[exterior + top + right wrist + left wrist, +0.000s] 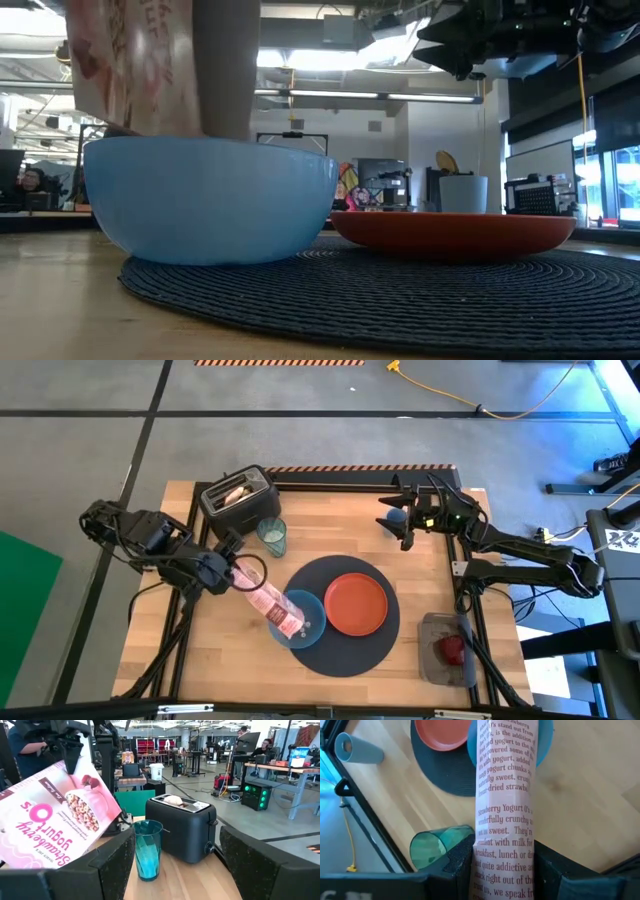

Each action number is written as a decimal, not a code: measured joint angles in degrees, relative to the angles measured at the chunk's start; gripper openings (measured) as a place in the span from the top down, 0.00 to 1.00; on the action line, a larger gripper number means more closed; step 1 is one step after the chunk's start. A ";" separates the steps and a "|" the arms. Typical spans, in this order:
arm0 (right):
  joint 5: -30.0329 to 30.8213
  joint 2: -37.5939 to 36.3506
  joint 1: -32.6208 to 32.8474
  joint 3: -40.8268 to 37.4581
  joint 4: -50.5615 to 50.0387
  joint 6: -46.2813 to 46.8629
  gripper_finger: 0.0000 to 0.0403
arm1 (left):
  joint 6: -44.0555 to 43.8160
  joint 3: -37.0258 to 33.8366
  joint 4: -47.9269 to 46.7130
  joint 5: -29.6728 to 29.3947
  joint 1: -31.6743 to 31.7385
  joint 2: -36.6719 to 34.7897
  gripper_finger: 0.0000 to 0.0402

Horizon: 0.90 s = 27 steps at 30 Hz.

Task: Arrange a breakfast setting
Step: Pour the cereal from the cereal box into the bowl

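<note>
Pink cereal box (272, 603) tipped at slant, printed "Strawberry Yogurt O's", open end low. Black toaster (238, 499) at far left corner of wooden table (228, 651). Small grey cup (358, 749) standing upright near far right edge. Grey tray (432, 660) at near right corner. Yellow cable (470, 401) on floor beyond table.

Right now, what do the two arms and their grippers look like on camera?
Both arms are dark, jointed and black-cabled. The left gripper has two blocky black fingers with a rough grainy face. The right gripper is the same black build, with a green light glowing at its wrist.
</note>
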 joint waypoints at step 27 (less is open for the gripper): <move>-0.03 1.55 0.04 0.00 3.53 0.94 0.30 | 2.61 1.88 -0.02 -6.27 -6.28 2.38 0.65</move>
